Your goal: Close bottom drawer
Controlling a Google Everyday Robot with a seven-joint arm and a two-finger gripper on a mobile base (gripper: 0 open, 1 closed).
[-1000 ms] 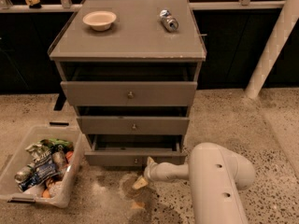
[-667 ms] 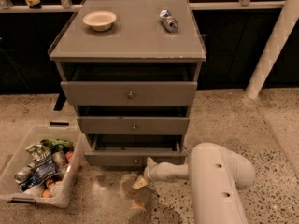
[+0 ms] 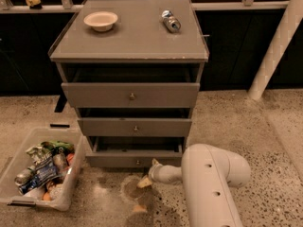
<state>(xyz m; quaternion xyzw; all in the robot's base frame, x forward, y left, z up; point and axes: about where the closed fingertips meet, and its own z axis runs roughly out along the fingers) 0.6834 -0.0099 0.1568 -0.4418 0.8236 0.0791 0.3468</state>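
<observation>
On your left, a clear bin (image 3: 66,197) of packets and cans sits on the speckled floor, just beside the grey cabinet (image 3: 161,94). Its counter (image 3: 132,41) carries a pale bowl (image 3: 101,20) towards the left and a can (image 3: 170,21) lying on its side towards the right. The bottom drawer (image 3: 113,161) stands pulled out a little, with a dark gap behind its front. The pincer (image 3: 149,173) sits low, right at that drawer's front and just right of its knob (image 3: 138,162). It stands wide open and grips nothing. The white arm (image 3: 208,183) reaches in from the right.
</observation>
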